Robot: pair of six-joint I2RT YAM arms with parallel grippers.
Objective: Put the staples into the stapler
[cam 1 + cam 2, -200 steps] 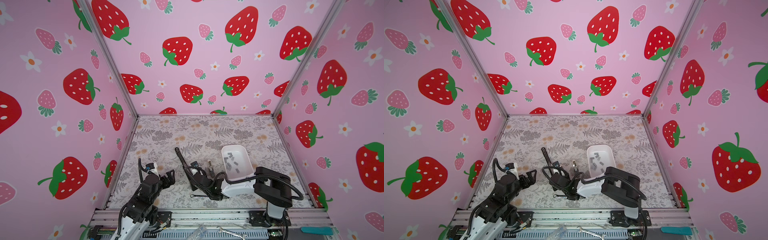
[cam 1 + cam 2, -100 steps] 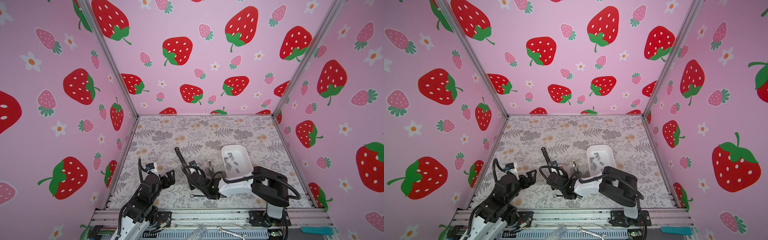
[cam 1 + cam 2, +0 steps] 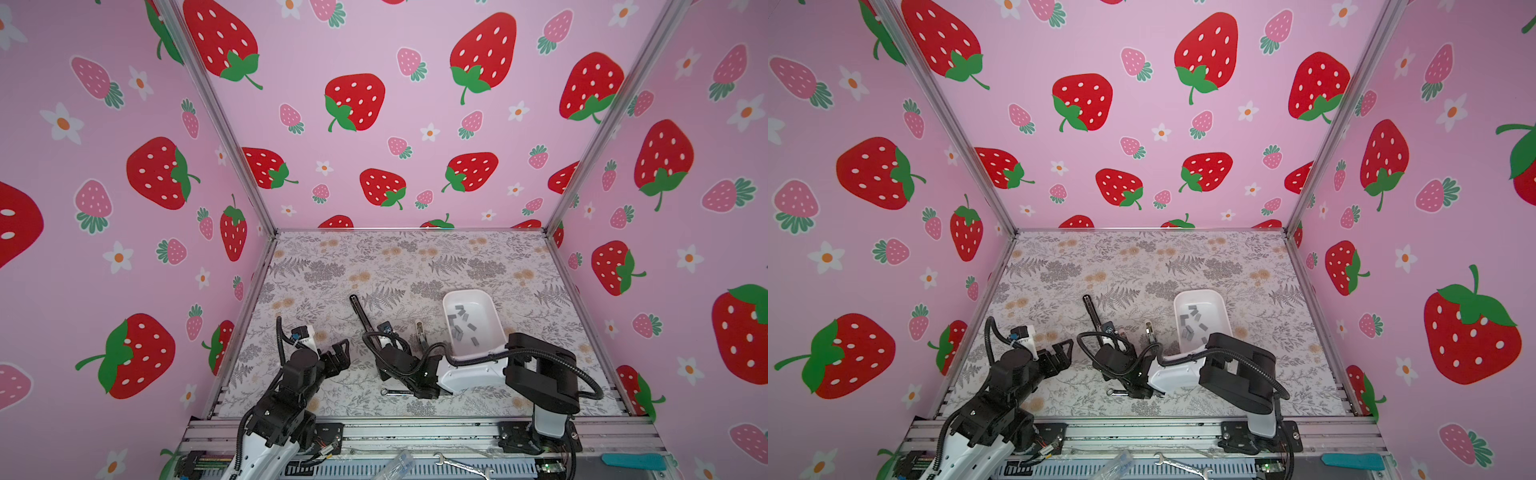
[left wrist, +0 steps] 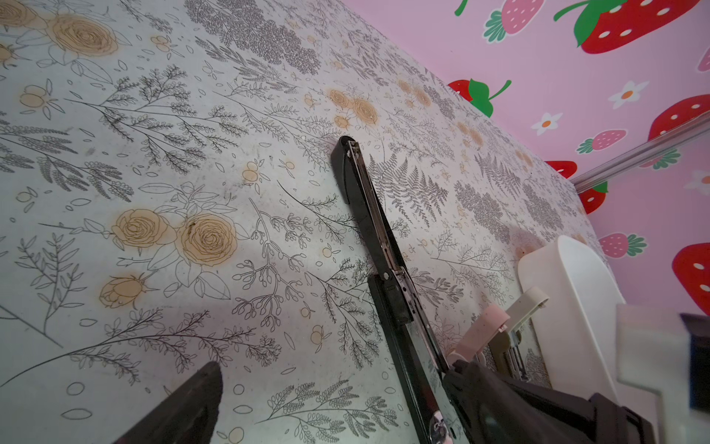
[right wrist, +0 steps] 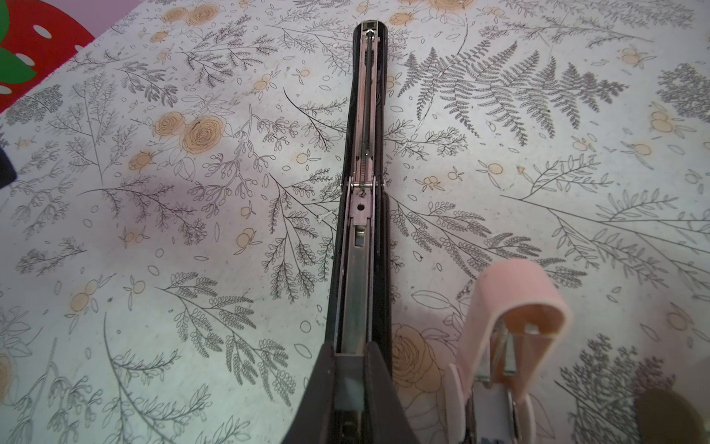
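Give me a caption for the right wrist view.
Right gripper holds a grey staple strip over the open black stapler, pink mini stapler alongside.

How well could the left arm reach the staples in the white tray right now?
Probably not directly. The left gripper is open and free, but the right arm stretches between it and the staples in the white tray, right gripper shut on a staple strip over the black stapler.

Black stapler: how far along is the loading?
Done: the black stapler lies opened flat, magazine exposed. In hand: the right gripper is shut on what looks like a staple strip over the magazine. Remaining: seating it and closing; other staples sit in the white tray.
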